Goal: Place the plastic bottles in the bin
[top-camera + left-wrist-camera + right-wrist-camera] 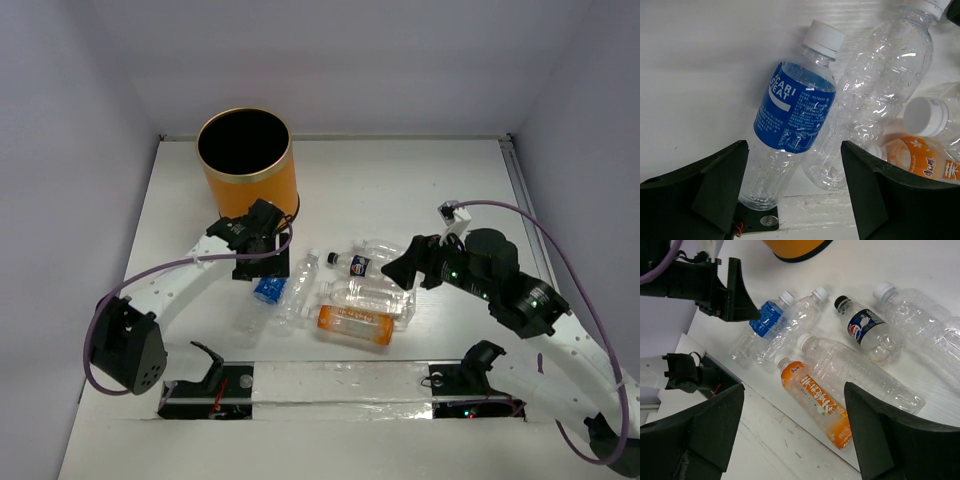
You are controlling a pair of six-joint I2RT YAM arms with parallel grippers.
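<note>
Six bottles (360,296) lie on the bench (420,180); my left gripper (794,150) hangs spread over the blue-label bottle (795,107), right gripper (794,390) spread too.

Seen from overhead, the left tool (262,268) covers the cap end of the blue-label bottle (268,291) directly beneath it, so only a patch of label shows. The right tool (395,272) overlaps the clear bottles (372,296) under it, hiding their base ends. In the left wrist view, the orange bottle (920,162) runs off the right edge and behind the tool. In the right wrist view, the bin (795,246), far ahead of the tool, is cropped to a sliver at the top edge.
</note>
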